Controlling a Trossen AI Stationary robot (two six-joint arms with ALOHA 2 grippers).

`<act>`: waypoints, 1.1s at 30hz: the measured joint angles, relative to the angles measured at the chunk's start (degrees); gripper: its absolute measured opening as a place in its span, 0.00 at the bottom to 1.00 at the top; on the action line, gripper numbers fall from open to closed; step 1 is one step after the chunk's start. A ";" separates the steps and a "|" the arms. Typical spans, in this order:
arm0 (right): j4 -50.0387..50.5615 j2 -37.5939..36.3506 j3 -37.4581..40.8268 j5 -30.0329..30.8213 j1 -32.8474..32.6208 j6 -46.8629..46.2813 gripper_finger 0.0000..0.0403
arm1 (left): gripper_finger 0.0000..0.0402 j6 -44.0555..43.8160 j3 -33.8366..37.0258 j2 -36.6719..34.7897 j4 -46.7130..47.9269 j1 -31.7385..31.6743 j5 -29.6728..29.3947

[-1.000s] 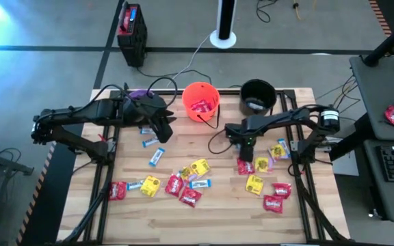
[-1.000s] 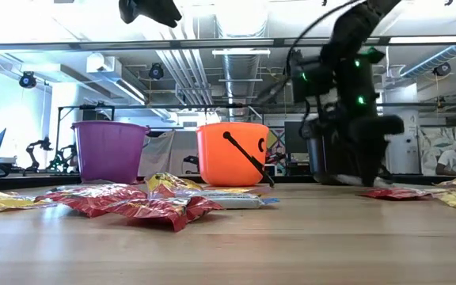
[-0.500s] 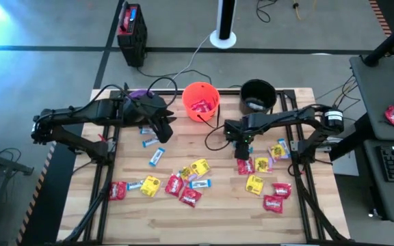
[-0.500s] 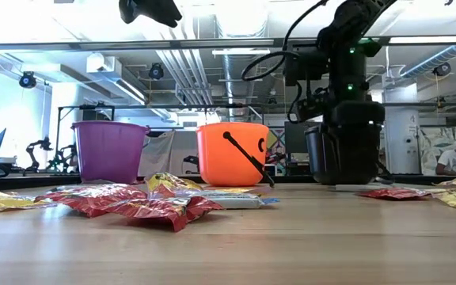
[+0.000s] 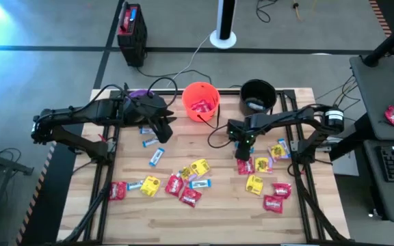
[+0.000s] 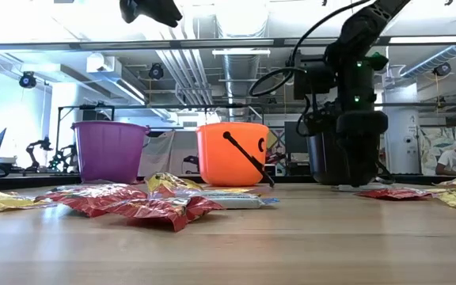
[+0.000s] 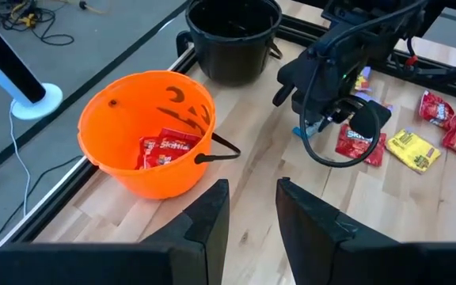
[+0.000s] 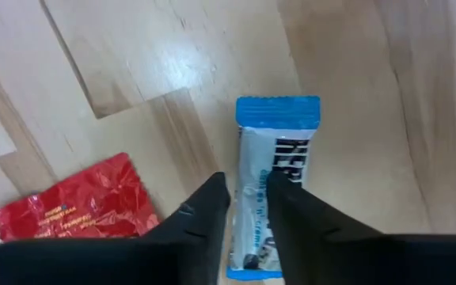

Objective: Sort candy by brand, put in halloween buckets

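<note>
The right claw covers the middle of a blue-and-white packet; beside it, a red packet is partly hidden by the claw.

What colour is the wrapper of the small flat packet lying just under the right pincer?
Blue and white, on the small flat wrapped candy packet; the right wrist view shows it best.
</note>
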State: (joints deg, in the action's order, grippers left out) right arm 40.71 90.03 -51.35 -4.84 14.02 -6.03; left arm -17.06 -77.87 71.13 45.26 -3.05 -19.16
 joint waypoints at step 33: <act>-11.30 -6.83 0.28 3.17 0.13 -4.35 0.46 | 0.23 4.56 0.01 0.04 -3.74 -0.11 -1.49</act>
State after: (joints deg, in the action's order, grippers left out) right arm 29.41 83.20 -51.07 -1.67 14.15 -10.38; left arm -12.49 -77.87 71.18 41.52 -3.16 -20.65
